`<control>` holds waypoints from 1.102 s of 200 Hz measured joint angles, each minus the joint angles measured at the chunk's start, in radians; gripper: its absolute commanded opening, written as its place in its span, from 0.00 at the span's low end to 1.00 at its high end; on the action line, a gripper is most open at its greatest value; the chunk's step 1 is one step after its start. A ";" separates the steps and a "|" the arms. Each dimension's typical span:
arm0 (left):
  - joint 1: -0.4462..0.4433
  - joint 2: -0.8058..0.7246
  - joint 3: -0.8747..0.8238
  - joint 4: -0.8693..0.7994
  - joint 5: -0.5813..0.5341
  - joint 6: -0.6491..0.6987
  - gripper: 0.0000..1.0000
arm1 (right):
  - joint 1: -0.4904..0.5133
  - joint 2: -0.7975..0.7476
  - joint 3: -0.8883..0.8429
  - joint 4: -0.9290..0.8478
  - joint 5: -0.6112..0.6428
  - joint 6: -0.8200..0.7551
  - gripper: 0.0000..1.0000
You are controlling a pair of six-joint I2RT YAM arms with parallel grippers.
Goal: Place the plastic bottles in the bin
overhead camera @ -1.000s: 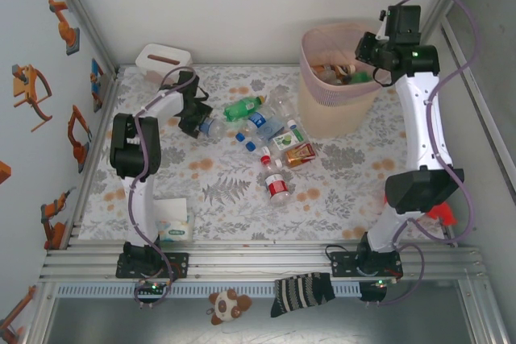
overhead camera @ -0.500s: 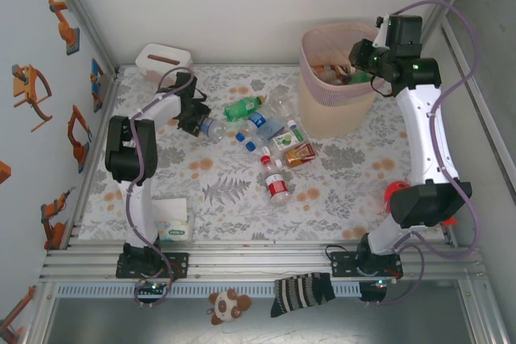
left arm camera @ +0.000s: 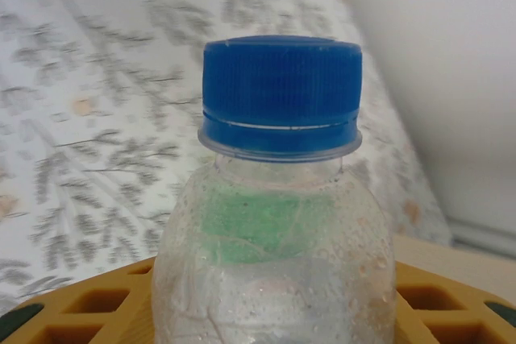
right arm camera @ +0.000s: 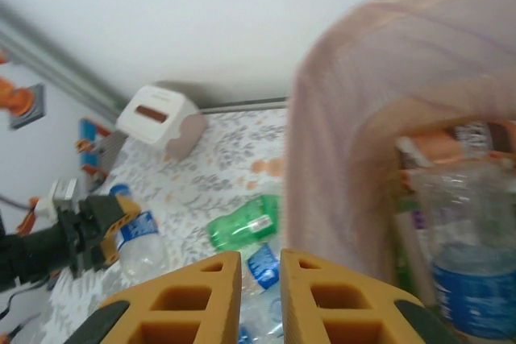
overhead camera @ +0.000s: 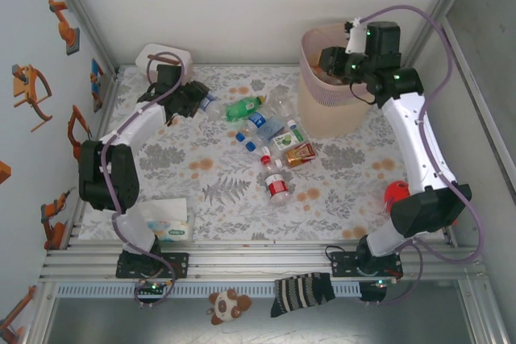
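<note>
Grips a clear blue-capped bottle (left arm camera: 278,231) in the left end effector (overhead camera: 196,101), well left of the bin (overhead camera: 334,114). Hangs the right end effector (right arm camera: 260,262) over the bin, fingers (right arm camera: 201,296) nearly together, empty. Risks a dropped bottle: beaded, rounded wall, hold low on the body. Risks a clash with the right end effector above the bin. Confirms clamp seating from the left wrist; reveals bottles (right arm camera: 468,279) inside the bin from the right wrist.

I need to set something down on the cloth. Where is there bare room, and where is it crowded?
Bare cloth lies between the tissue pack and the right arm's base, and between the left arm and the bottles. It is crowded from those bottles to the bin.
</note>
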 measured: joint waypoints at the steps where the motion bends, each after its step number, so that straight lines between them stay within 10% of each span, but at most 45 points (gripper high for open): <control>1: 0.000 -0.002 -0.002 0.004 0.003 0.002 0.49 | 0.002 0.000 0.000 0.001 -0.001 -0.002 0.22; 69: -0.001 -0.062 -0.073 0.527 0.398 0.076 0.45 | 0.143 0.000 -0.048 0.108 -0.185 -0.023 0.35; 137: -0.029 -0.013 -0.086 1.233 0.683 -0.169 0.35 | 0.169 0.000 -0.094 0.314 -0.353 0.106 0.61; 220: -0.157 -0.055 -0.008 1.274 0.855 -0.154 0.38 | 0.254 0.000 -0.094 0.403 -0.438 0.101 0.68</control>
